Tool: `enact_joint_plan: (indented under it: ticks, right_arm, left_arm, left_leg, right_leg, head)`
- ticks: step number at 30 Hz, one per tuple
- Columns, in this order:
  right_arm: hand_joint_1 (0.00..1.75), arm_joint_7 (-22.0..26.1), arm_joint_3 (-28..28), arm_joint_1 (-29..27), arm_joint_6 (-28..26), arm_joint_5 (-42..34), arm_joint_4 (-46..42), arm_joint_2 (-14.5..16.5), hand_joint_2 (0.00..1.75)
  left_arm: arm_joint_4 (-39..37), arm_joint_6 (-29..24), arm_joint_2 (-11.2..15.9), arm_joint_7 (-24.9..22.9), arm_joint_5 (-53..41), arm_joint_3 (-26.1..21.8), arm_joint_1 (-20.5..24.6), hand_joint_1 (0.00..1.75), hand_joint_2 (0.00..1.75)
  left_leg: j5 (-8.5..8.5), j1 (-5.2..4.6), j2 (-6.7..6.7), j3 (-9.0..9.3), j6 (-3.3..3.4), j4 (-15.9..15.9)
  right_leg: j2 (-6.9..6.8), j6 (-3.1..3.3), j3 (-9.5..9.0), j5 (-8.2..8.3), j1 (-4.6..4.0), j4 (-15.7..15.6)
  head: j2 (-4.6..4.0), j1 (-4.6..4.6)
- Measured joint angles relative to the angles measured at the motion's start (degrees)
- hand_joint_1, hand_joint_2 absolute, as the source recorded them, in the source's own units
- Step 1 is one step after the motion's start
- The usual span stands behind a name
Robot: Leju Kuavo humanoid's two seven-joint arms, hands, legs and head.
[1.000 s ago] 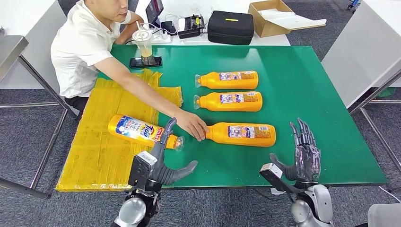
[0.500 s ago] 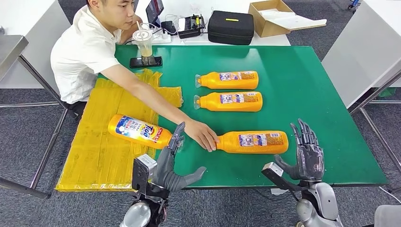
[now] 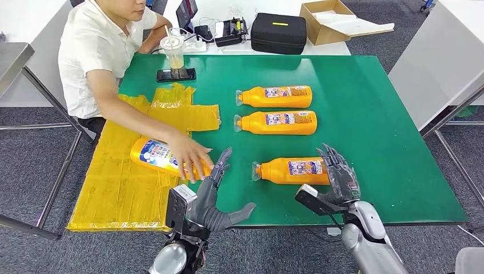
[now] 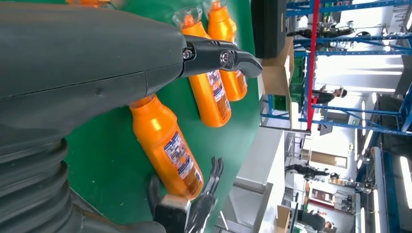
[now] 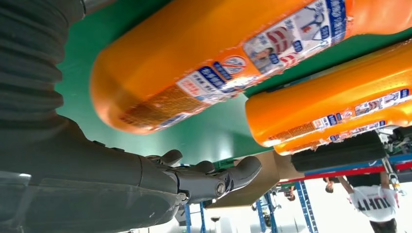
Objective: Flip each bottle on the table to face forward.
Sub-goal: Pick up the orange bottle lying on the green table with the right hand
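Three orange bottles lie on their sides on the green table (image 3: 376,103), caps to the left, small-print labels up: far (image 3: 274,96), middle (image 3: 275,122), near (image 3: 291,170). A fourth bottle (image 3: 158,155) shows its colourful front label and lies on the yellow cloth (image 3: 114,182); a person's hand (image 3: 191,157) rests on it. My right hand (image 3: 338,181) is at the near bottle's base end, fingers spread beside it and holding nothing; the right wrist view has that bottle (image 5: 209,63) close over the hand. My left hand (image 3: 211,197) hovers open at the front edge. The left wrist view looks along the near bottle (image 4: 167,150).
The person in a white shirt (image 3: 94,51) sits at the table's left corner. A cup (image 3: 173,51) and a phone (image 3: 176,74) stand at the back left. A black case (image 3: 278,32) and a cardboard box (image 3: 331,20) sit on the table behind.
The person's hand left the near bottle and went to the bottle on the yellow cloth. My right hand moved left and forward to the near bottle's base. My left hand rose slightly.
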State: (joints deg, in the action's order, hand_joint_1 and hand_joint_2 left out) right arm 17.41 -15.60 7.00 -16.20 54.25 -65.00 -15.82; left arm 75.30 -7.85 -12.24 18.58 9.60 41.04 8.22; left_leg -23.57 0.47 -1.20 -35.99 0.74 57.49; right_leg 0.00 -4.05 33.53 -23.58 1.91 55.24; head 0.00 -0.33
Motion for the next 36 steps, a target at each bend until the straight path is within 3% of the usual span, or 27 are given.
enact_joint_plan:
  ticks: [36]
  right_arm:
    - [0.0,-0.2,-3.0,1.7,0.0,-0.1,3.5,-0.2,1.75]
  left_arm:
    - [-0.4,0.0,0.0,0.0,0.0,0.2,0.1,0.0,1.75]
  left_leg:
    - [-0.02,0.0,0.01,-0.02,0.01,0.0]
  right_leg:
    - [0.0,0.0,0.02,-0.01,0.0,0.0]
  head:
    - [0.0,0.0]
